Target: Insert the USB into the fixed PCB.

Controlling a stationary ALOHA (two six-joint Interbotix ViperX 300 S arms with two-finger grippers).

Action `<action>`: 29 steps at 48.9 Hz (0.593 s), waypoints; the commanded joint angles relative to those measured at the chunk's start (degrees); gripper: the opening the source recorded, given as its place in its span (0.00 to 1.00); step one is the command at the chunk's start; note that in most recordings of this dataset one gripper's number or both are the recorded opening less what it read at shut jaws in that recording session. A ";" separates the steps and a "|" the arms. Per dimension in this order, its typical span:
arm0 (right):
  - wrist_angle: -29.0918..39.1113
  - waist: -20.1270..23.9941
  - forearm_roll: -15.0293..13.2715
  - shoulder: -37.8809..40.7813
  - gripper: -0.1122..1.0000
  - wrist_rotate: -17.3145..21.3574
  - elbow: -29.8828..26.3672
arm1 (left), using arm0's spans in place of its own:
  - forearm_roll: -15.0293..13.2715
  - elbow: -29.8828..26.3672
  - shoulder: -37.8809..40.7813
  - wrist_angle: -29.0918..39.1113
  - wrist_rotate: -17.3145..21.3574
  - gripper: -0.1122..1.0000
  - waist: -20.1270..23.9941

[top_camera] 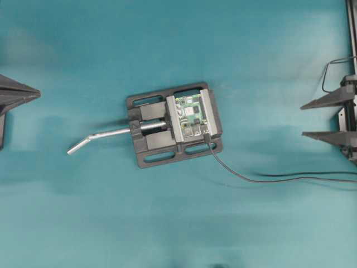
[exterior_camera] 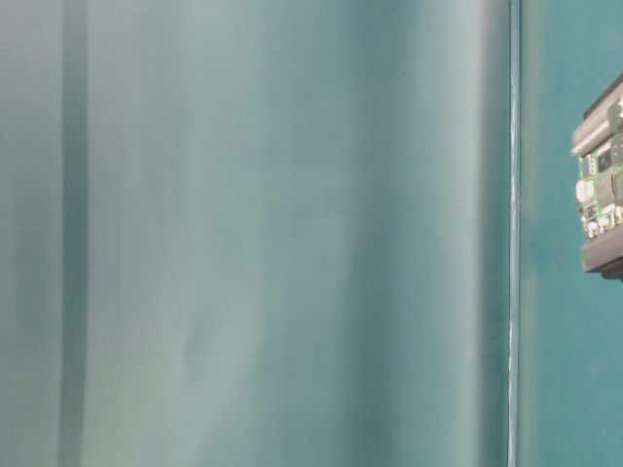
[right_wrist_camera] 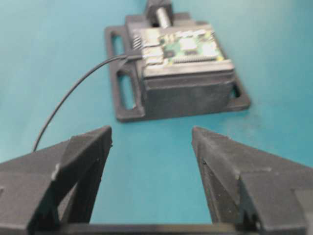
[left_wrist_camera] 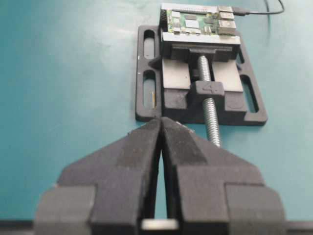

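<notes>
Your right gripper [right_wrist_camera: 151,147] sits w/ fingers wide, empty; left gripper [left_wrist_camera: 161,128] pinched together. USB plug [top_camera: 206,135] seated in the vise-clamped PCB [top_camera: 191,114], mid-table.

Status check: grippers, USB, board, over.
Left gripper shut, empty; right gripper open, empty, both back from the vise. USB sits at the PCB edge, cable trailing right. Nothing obstructing.

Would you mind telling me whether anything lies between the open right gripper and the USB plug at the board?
Nothing visible does. The right gripper is open over bare teal table, apart from the vise. The USB already sits at the fixed PCB edge, cable trailing away.
</notes>
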 commanded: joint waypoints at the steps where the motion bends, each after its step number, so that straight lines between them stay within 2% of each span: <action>1: -0.79 -0.18 -0.26 -1.67 0.73 0.09 0.26 | 0.18 -0.79 0.44 -0.18 -0.35 0.10 0.26; 8: -0.53 -0.18 -0.26 -3.87 0.73 0.09 1.23 | 0.18 -0.79 0.44 -0.18 -0.35 0.10 0.26; 29: -0.53 -0.18 -0.26 -3.43 0.73 0.09 1.93 | 0.18 -0.79 0.44 -0.18 -0.35 0.10 0.26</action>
